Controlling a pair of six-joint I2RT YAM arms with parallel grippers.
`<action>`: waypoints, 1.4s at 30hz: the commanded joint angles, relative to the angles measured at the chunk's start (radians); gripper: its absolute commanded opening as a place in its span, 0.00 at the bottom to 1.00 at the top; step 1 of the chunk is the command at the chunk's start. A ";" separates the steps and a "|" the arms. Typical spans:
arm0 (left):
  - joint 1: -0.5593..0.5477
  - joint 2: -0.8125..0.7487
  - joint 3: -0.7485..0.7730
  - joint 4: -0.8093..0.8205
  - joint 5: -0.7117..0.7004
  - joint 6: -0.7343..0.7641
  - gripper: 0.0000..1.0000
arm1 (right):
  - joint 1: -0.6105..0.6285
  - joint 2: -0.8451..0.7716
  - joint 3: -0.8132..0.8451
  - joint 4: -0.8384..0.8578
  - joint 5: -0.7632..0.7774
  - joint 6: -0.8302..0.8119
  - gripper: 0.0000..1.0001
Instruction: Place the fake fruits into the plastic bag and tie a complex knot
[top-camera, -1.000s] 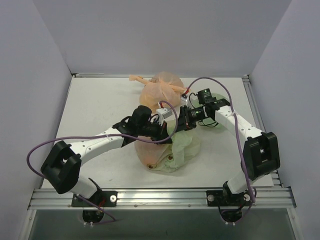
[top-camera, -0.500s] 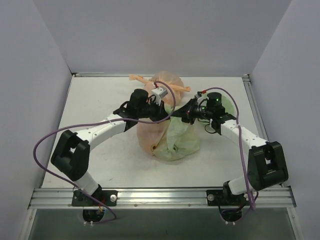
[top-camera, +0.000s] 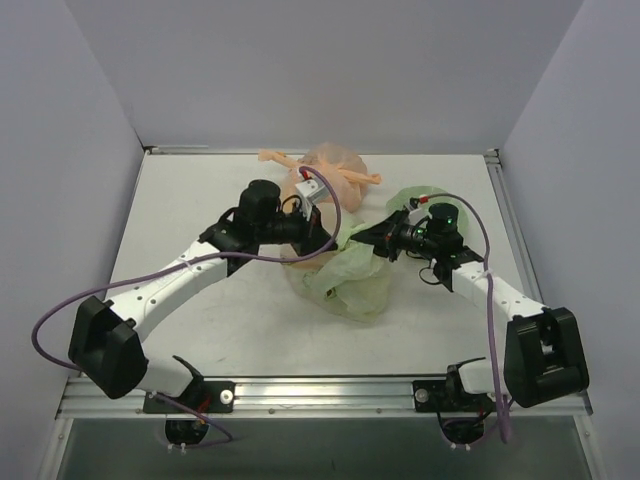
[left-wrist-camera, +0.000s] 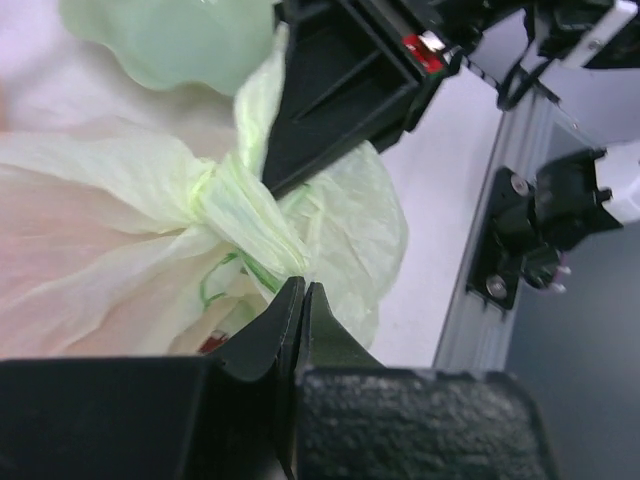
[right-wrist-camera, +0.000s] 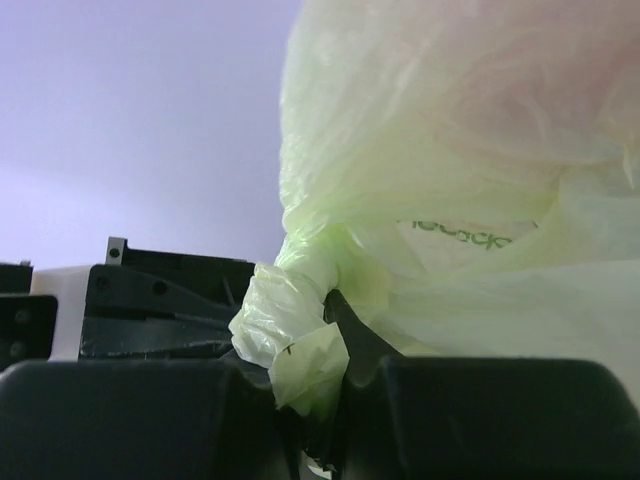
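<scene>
The plastic bag is thin, soft and crinkly. It looks slippery, and I think it could tear if pulled too hard. I cannot see the fruit, but if it is inside, the bottom will be heavy and the top floppy. The best place to hold is the twisted green ends by the knot.

The bag lies in the middle of the worktop. The left gripper is pinched tight on one green end, just beside the knot. The right gripper pinches the other end. The knot sits between them.
</scene>
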 joint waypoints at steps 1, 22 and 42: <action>-0.059 0.014 -0.068 -0.054 0.013 -0.041 0.00 | -0.015 -0.055 -0.073 0.079 -0.028 -0.029 0.00; -0.071 0.250 -0.219 0.686 0.051 -0.536 0.00 | 0.069 -0.119 0.051 -0.287 -0.091 -0.690 0.01; -0.056 0.319 -0.280 0.924 0.115 -0.726 0.00 | -0.113 -0.213 0.496 -1.168 -0.107 -1.427 0.69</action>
